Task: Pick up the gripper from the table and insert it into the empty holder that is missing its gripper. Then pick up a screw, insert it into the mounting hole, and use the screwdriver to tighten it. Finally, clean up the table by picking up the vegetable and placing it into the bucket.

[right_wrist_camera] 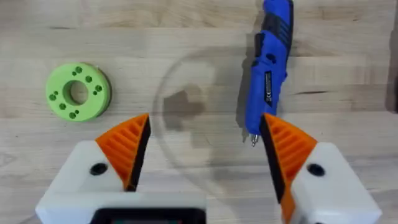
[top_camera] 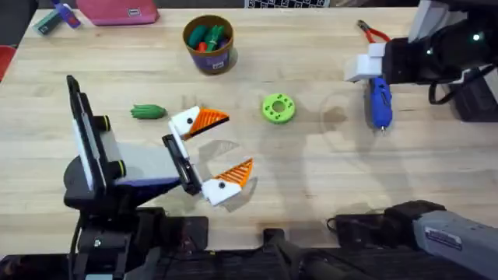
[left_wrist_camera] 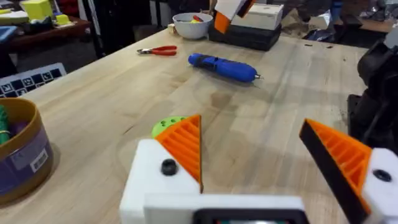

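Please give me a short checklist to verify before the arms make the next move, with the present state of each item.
1. Right gripper open: ok, jaws wide apart above the table.
2. Screwdriver free to grasp: ok, it lies flat on the table, nothing on it, its tip near the right gripper's finger.
3. Left gripper open and empty: ok.
4. Vegetable in the bucket: not ok, it lies on the table, apart from the bucket.
5. Bucket upright: ok. Room inside: cannot tell, it already holds coloured items.
6. Screw tightened in the mounting hole: cannot tell.
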You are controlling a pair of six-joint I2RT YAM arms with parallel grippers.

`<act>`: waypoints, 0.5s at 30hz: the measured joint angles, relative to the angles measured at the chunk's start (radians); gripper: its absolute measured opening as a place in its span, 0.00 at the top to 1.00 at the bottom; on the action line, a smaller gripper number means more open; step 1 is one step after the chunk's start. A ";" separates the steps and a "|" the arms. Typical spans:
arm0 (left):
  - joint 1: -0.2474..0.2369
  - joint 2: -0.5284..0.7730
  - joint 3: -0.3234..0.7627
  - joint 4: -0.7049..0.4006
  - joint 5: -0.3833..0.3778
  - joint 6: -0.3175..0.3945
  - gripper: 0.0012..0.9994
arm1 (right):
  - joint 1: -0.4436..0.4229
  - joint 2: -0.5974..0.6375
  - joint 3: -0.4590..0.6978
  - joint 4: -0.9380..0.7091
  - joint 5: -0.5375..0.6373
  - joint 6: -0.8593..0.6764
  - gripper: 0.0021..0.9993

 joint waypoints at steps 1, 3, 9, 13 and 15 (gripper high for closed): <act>0.000 0.000 0.000 0.000 0.000 0.000 0.01 | 0.000 0.000 0.000 0.000 0.000 0.000 0.01; 0.000 0.000 0.000 0.000 0.001 -0.003 0.05 | 0.000 0.000 0.000 0.000 0.000 0.000 0.01; 0.000 0.000 0.000 0.000 0.001 0.005 0.96 | 0.000 0.000 0.000 0.000 0.000 0.000 0.01; 0.000 0.000 0.000 0.008 -0.002 -0.020 0.99 | 0.000 0.000 0.000 0.000 0.000 0.000 0.01; 0.000 0.000 -0.001 0.029 -0.009 -0.055 0.99 | 0.000 0.000 0.000 0.000 0.000 0.000 0.01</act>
